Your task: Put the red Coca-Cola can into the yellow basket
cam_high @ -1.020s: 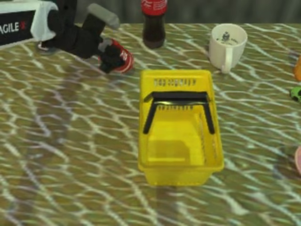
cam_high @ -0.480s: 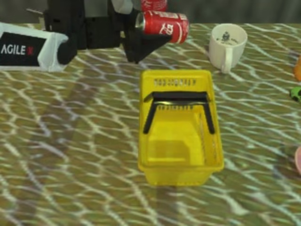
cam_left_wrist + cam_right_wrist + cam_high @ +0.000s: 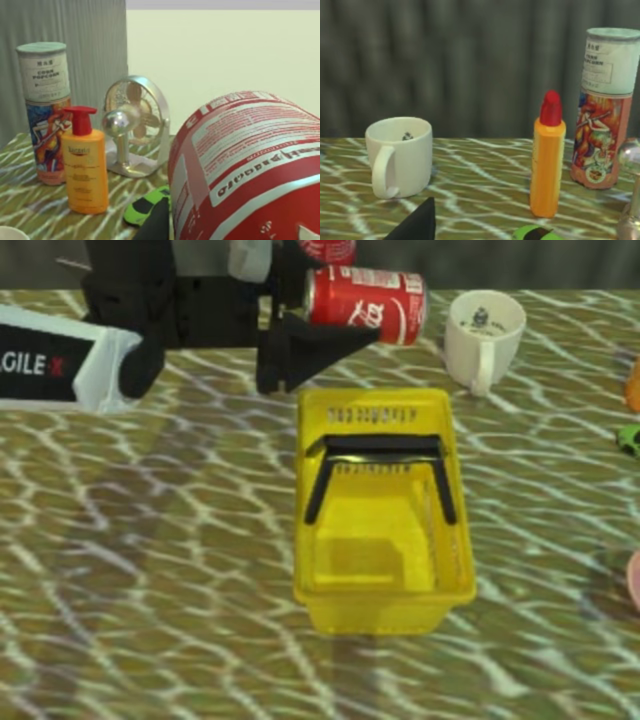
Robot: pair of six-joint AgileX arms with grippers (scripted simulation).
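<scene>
Glossy metal red Coca-Cola can (image 3: 365, 305); shiny plastic yellow basket (image 3: 384, 598); glazed mug (image 3: 484, 332)

Left gripper (image 3: 335, 325) now sits further toward 3 o'clock than half a second ago, raised off the table, where a second ago it was low at about 10 o'clock of the yellow basket (image 3: 384, 595). The red Coca-Cola can (image 3: 366, 305) moves with it, lying sideways, now above the basket's 12 o'clock rim and nearer the white mug (image 3: 484, 336).

Rendered tabletop scene – patterned table (image 3: 150, 570), grey curtain (image 3: 445, 65), plain wall behind
</scene>
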